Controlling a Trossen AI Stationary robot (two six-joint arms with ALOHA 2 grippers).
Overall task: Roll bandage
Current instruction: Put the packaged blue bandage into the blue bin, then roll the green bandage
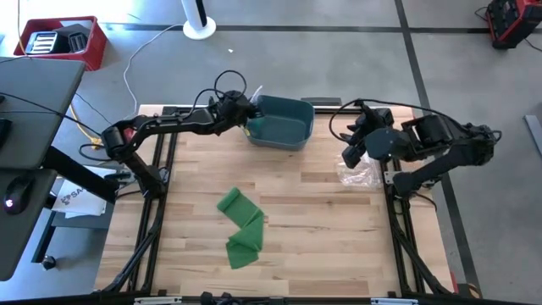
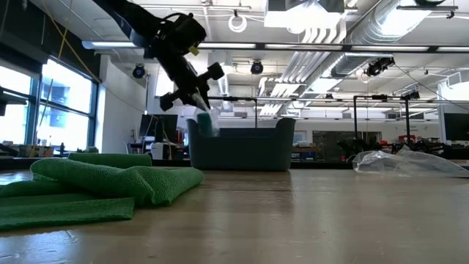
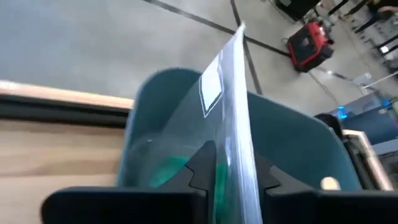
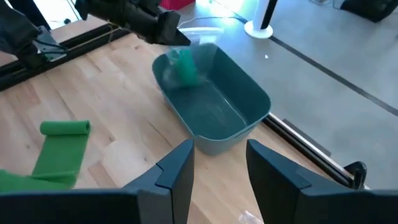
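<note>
My rig sits in a robotics lab or workshop hall.

From the low view I see an open ceiling with exposed ducts (image 2: 322, 55), hanging round lights (image 2: 237, 22) and tall windows (image 2: 69, 110). From above, grey concrete floor (image 1: 356, 68) with taped lines surrounds my wooden worktable (image 1: 322, 212); a red crate (image 1: 63, 41) and a white fan base (image 1: 200, 30) stand nearby.

My fingers pinch a clear bag (image 4: 189, 53) with a green bandage roll (image 4: 184, 67) over the bin; another green bandage (image 1: 240, 229) lies partly unrolled on the table.
</note>
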